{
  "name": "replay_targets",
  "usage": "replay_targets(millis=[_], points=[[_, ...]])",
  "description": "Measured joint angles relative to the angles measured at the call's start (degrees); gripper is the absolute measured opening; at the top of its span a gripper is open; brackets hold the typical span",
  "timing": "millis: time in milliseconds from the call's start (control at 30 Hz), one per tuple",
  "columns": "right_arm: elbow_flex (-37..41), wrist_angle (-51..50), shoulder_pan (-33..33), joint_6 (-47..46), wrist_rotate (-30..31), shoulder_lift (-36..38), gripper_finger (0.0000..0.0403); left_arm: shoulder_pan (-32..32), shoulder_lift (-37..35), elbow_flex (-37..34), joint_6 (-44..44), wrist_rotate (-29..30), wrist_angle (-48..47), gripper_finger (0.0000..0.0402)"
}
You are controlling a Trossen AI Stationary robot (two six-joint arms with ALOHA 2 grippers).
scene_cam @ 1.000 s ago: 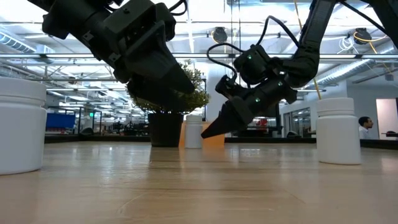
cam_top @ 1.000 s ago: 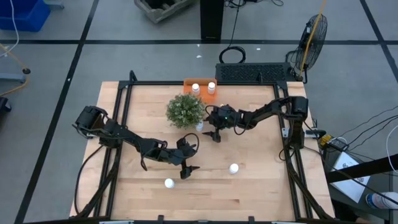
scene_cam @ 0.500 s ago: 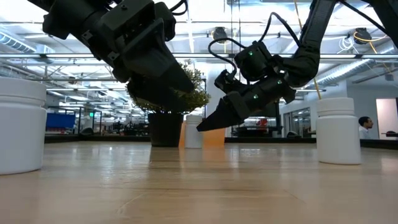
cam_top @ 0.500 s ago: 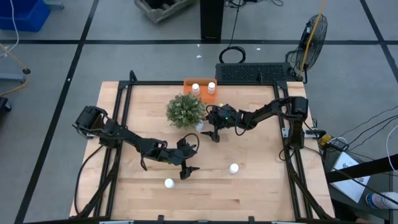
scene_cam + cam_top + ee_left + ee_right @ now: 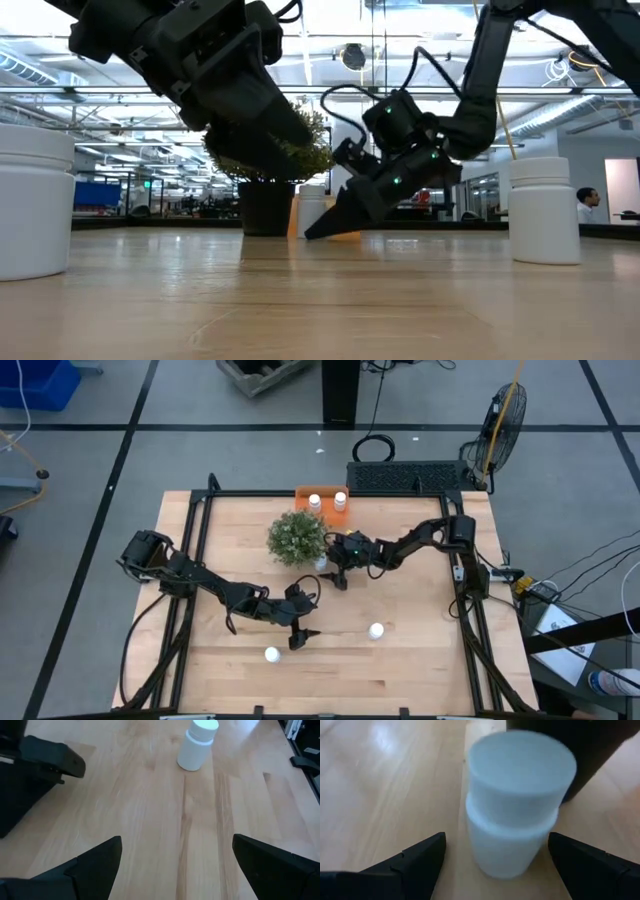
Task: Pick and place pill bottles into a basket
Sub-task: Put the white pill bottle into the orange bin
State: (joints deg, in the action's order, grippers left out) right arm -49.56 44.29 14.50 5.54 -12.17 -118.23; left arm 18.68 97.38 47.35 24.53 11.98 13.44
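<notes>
Smooth plastic pill bottle [image 5: 515, 805], wood table [image 5: 420, 630]

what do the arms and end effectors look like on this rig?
Both arms are matte black, with boxy joint housings and loose black cables looping along them. The left end effector and right end effector each have two dark, wedge-shaped tapering fingers. Small green lights glow on the right wrist.

Robotics lab in a large open-plan hall

A black-framed pale wooden worktable [image 5: 400, 660] stands on grey floor marked with dark tape lines [image 5: 120, 455]; a black pedestal fan [image 5: 503, 410] stands beside it, with ceiling light strips [image 5: 60, 92] and glass partitions behind.
</notes>
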Motion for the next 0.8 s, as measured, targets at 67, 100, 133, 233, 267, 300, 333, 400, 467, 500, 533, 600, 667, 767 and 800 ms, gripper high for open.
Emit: replay_targets(millis=[67,100,133,233,267,300,333,400,467,500,533,600,667,767,800], points=[[-0.5,0.0,0.1,-0.5,-0.3,-0.1,0.0343,0.2,0.0,0.0,0.0,0.0,0.0,0.0386],[-0.6,0.0,0.1,-0.5,-1.2,0.0,0.0343,0.2,0.0,0.0,0.0,0.0,0.0,0.0386],[-0.6,-0.2,0.1,-0.6,-1.4,0.0,0.0343,0.2,0.0,0.0,0.0,0.0,0.1,0.0386],[-0.6,-0.6,0.1,-1.7,-1.4,-0.1,0.0338,0.2,0.0,0.0,0.0,0.0,0.1,0.0386],[-0.6,-0.8,0.1,-1.8,-1.4,0.0,0.0332,0.2,0.0,0.0,0.0,0.0,0.1,0.0386],[-0.6,-1.1,0.1,-1.8,-1.4,0.0,0.0324,0.2,0.0,0.0,0.0,0.0,0.2,0.0386],[-0.7,-1.2,0.1,-1.8,-1.4,0.0,0.0314,0.2,0.0,0.0,0.0,0.0,0.2,0.0386],[-0.7,-1.5,0.1,-1.8,-1.3,0.0,0.0284,0.2,0.0,0.0,0.0,0.0,0.2,0.0386],[-0.7,-1.8,0.1,-1.8,-1.1,0.0,0.0246,0.2,0.0,0.0,0.0,0.0,0.2,0.0386],[-0.7,-2.0,0.1,-2.0,-1.1,0.0,0.0223,0.2,0.0,0.0,0.0,-0.1,0.2,0.0386],[-0.7,-2.3,0.1,-2.4,-1.1,0.3,0.0199,0.2,0.0,0.0,-0.1,-0.1,0.2,0.0386],[-0.7,-3.5,0.0,-3.4,-1.4,0.9,0.0159,0.2,0.0,0.0,-0.3,-0.1,0.1,0.0386],[-0.7,-6.2,-0.3,-3.8,-1.6,2.4,0.0155,0.2,0.0,0.0,-0.4,-0.2,0.2,0.0386],[-0.6,-11.4,-1.5,-3.3,-1.5,5.4,0.0155,0.2,0.0,0.0,-0.4,-0.2,0.1,0.0386],[-0.5,-13.1,-2.0,-3.3,-1.5,6.6,0.0155,0.2,0.0,0.0,-0.4,-0.2,0.1,0.0386]])
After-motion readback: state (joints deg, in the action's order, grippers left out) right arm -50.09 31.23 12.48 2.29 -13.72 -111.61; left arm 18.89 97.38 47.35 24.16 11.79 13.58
